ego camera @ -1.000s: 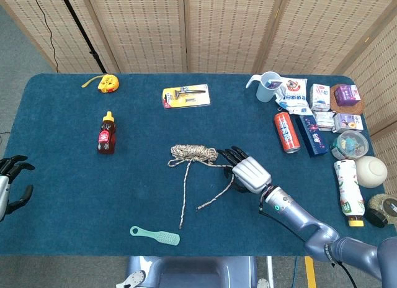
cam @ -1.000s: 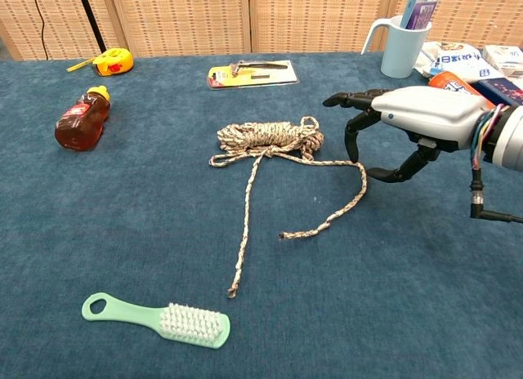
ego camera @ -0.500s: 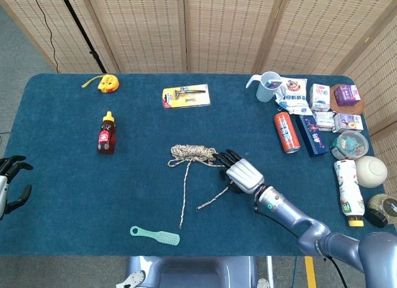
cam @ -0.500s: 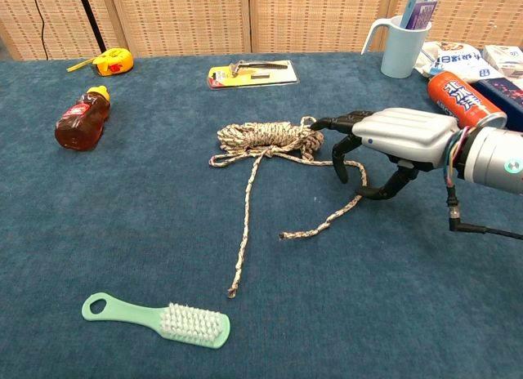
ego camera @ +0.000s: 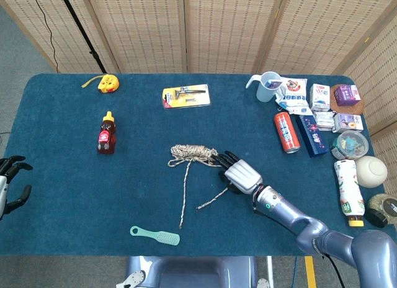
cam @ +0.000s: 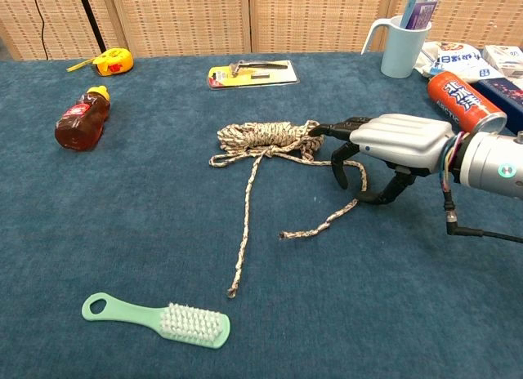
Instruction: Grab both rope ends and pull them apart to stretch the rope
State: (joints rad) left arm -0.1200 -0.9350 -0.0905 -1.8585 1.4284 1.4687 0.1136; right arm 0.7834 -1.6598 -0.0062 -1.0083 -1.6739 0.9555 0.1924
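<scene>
Movement toward the rope is seen against the earlier frames: the right hand has been carried leftward, and its dark fingertips are now set at the right edge of the coiled bundle, over the strand that bends down to the free end. The fingers are held apart and curved downward, with nothing clamped; whether the strand is touched cannot be told. The left hand is kept at the table's left edge, fingers spread. The rope is laid mid-table on the blue cloth, between a syrup bottle and a red can. A green brush is seen nearer. Wicker screens are stood behind.
</scene>
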